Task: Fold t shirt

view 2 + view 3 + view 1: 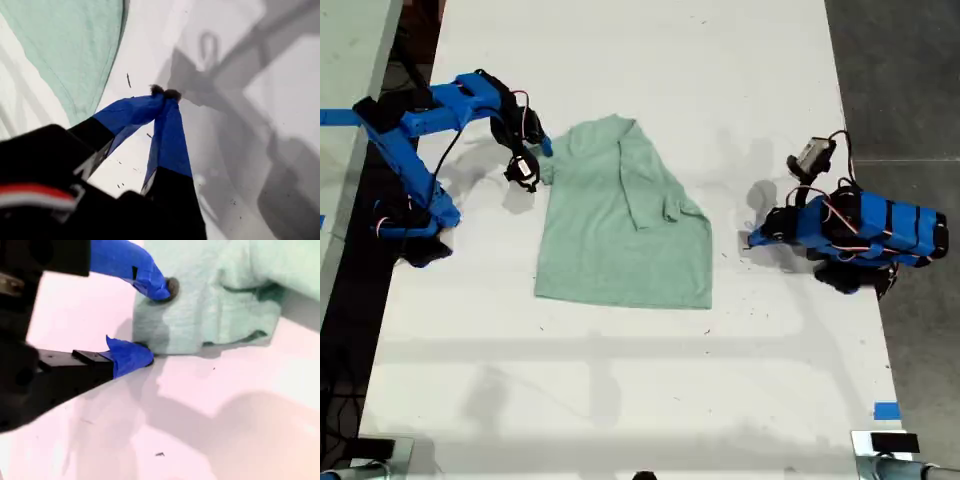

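White table (620, 380) holds t shirt (620, 230); second claw (150, 322) straddles its sleeve.

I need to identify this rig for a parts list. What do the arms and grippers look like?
Both arms are bright blue printed links with black servo blocks and thin red and black wires. My first gripper and my second gripper have blue tapered fingers with dark tips on black bodies.

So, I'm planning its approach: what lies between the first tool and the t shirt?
Only bare white table, with a few dark specks; the exterior view shows it between my first tool and the t shirt.
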Available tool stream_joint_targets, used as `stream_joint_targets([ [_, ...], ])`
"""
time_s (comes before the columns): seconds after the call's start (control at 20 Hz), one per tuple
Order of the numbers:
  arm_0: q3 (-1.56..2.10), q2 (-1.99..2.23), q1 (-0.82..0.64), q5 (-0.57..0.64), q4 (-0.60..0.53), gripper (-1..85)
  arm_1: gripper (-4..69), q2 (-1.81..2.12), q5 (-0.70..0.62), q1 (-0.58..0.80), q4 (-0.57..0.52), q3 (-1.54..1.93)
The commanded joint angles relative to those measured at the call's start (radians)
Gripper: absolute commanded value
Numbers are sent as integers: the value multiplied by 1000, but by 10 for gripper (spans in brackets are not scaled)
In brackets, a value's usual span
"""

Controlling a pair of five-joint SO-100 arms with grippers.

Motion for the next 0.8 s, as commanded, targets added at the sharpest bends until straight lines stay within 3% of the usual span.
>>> stream_joint_targets([
  [0.0, -104, -170, -48, 31, 6, -1, -12, 9, 9, -15, -6, 32],
  [0.2, -146, 63, 84, -23, 60, -1, -12, 9, 9, -15, -6, 32],
  [0.35, -374, 167, 305, -138, 164, -1, -12, 9, 9, -15, -6, 32],
  [0.45, -522, 140, 476, -224, 141, -1, -12, 9, 11, -15, -6, 32],
  [0.5, -598, 100, 549, -253, 121, 41, -12, 9, 11, -15, -6, 32],
  [0.55, -678, 46, 600, -268, 110, 167, -12, 9, 11, -17, -6, 32],
  [0.6, -772, -20, 627, -268, 130, 220, -12, 9, 11, -18, -6, 32],
  [0.65, -847, -67, 629, -242, 158, 219, -12, 9, 11, -18, -6, 32],
  [0.7, -896, -81, 606, -206, 202, 40, -12, 9, 11, -20, -6, 32],
  [0.75, -887, -44, 561, -224, 259, -1, -12, 9, 12, -21, -6, 32],
])
